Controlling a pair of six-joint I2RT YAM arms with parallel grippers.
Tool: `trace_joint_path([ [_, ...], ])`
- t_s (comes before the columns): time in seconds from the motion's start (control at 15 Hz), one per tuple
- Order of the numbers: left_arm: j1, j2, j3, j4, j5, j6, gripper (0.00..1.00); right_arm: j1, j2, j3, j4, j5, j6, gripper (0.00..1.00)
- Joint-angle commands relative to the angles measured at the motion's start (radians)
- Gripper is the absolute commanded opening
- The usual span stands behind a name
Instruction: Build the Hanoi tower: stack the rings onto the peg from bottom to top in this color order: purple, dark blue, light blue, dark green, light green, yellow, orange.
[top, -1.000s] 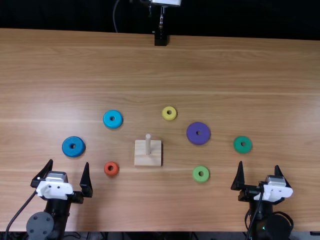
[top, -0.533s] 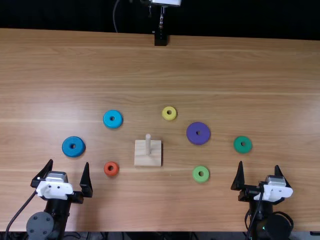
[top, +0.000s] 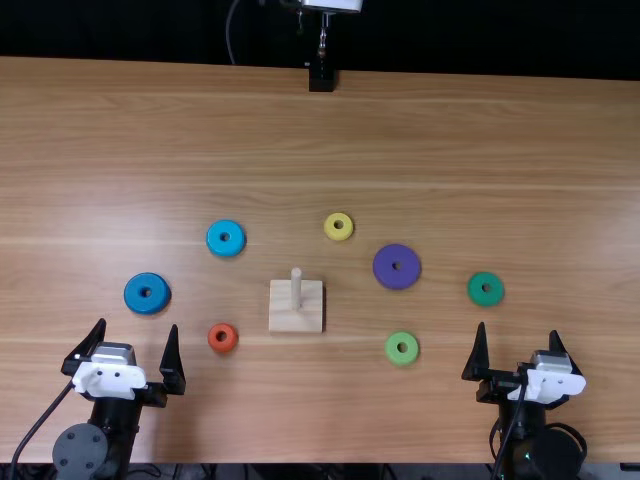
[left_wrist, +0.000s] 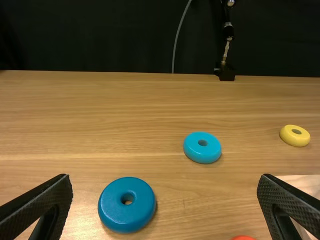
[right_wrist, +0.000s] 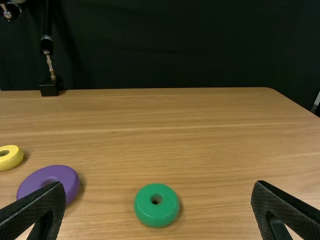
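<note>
i am holding both pincers wide: my left gripper (top: 138, 325) is hanging near the dark blue ring (top: 134, 295) with nothing between its fingers, and my right gripper (top: 518, 329) is parting its fingers the same way, nearer the table's front edge than the dark green ring (top: 476, 292). i am likely keeping them spread so that either one could be dropping around a ring without bumping it.

the peg (top: 296, 290) is standing bare on its square base (top: 296, 318) between my two arms, probably so that both could be reaching it. the rings are lying flat and well apart, which should be giving my fingers room on each side. the light blue ring (top: 214, 240) and the orange ring (top: 229, 344) are sitting on my left of the base; the purple ring (top: 384, 270) and the light green ring (top: 392, 350) are sitting on my right. the yellow ring (top: 330, 229) is resting beyond the base.

i am judging the stacking as unstarted. purple is needing to go first, as the bottom ring, and my right arm is looking better placed for it.
</note>
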Motion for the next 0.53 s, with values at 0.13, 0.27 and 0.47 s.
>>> trace_joint_path([
  [0.13, 0.01, -0.012, -0.044, -0.013, 0.009, 0.004, 1.0, -0.005, -0.013, -0.014, -0.021, 0.001, -0.002, 1.0],
  [0.27, 0.01, -0.012, -0.044, -0.013, 0.009, 0.004, 1.0, -0.005, -0.013, -0.01, -0.03, 0.002, -0.002, 1.0],
  [0.47, 0.01, -0.012, -0.044, -0.013, 0.009, 0.004, 1.0, -0.014, -0.013, 0.124, -0.032, 0.002, 0.0, 1.0],
])
